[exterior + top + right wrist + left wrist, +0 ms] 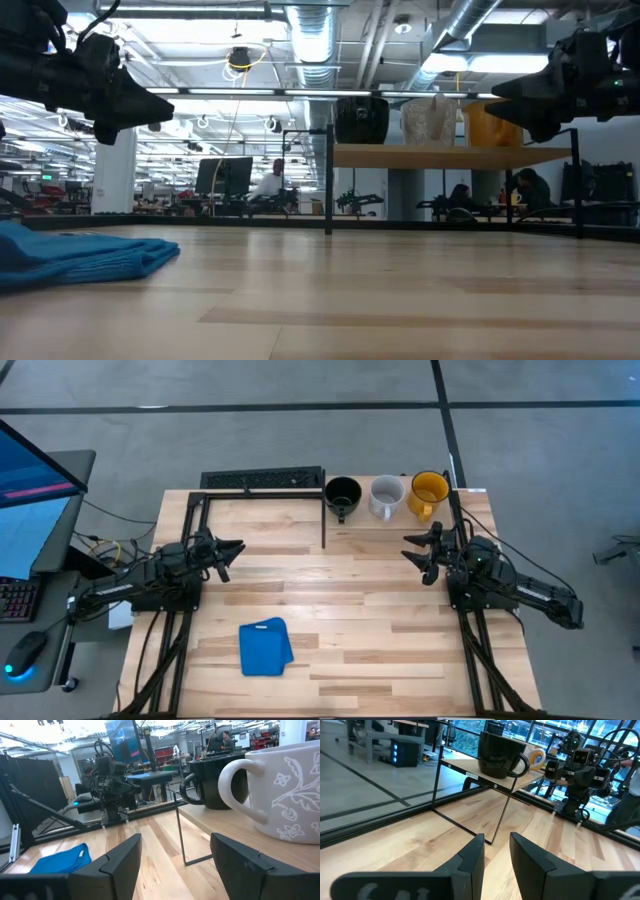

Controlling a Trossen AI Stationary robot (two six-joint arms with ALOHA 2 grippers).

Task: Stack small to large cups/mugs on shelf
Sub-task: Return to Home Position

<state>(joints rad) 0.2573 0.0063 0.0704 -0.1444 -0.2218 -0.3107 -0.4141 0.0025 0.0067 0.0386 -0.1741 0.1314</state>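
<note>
Three mugs stand upright in a row on the shelf [400, 518] at the table's far right: black mug [343, 495], pale grey-white mug [386, 497] with a leaf pattern, yellow mug [429, 493]. In the low view they show as black mug [361, 119], white mug [428, 120] and yellow mug [488, 124] on the shelf board [440, 156]. My right gripper [418, 553] hovers open just near of the shelf, empty. My left gripper [233, 550] hovers at the table's left, its fingers a little apart, empty. The right wrist view shows the white mug [285, 795] and black mug [215, 782] close by.
A blue folded cloth [265, 647] lies on the table near the front, left of centre. A black keyboard-like object [262, 479] sits at the far edge. The shelf's black frame legs [324, 525] stand on the table. People sit in the room beyond.
</note>
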